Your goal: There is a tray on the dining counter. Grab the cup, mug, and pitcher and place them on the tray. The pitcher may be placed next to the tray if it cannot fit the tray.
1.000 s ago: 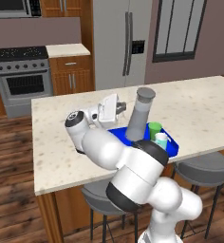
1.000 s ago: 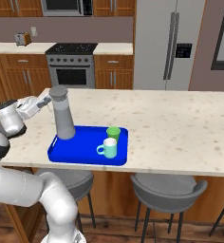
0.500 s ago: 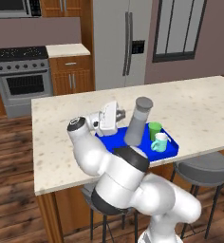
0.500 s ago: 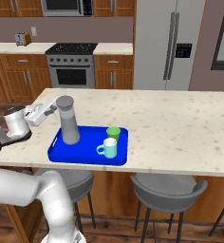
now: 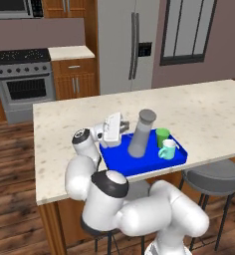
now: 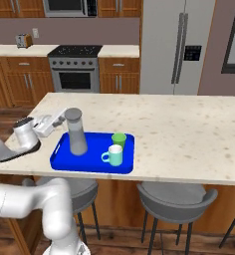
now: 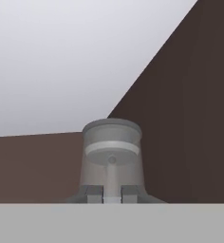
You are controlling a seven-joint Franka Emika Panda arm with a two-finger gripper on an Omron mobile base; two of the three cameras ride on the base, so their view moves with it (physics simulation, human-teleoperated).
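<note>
jaws: nearly closed, the two dark tips close together in the hand view, pinching what looks like the thin handle of the pitcher (image 7: 112, 161); the gripper (image 5: 123, 124) sits beside the lid at the pitcher's left in the left base view.
pitcher: grey, upright on the left half of the tray (image 5: 154, 165); in the right base view the pitcher (image 6: 76, 132) stands by the tray's (image 6: 64, 163) left rim.
cup: green cup (image 5: 162, 136) on the tray, just behind the mug (image 5: 168, 149); seen also as cup (image 6: 119, 140) and mug (image 6: 114, 155) in the right base view.
writing: none legible anywhere.
edges and room: tray lies near the front edge of the dining counter (image 5: 209, 112); wide bare stone to the right and behind.
change: half a second back the pitcher was higher; it is now lower, and the arm has drawn in nearer the tray.
</note>
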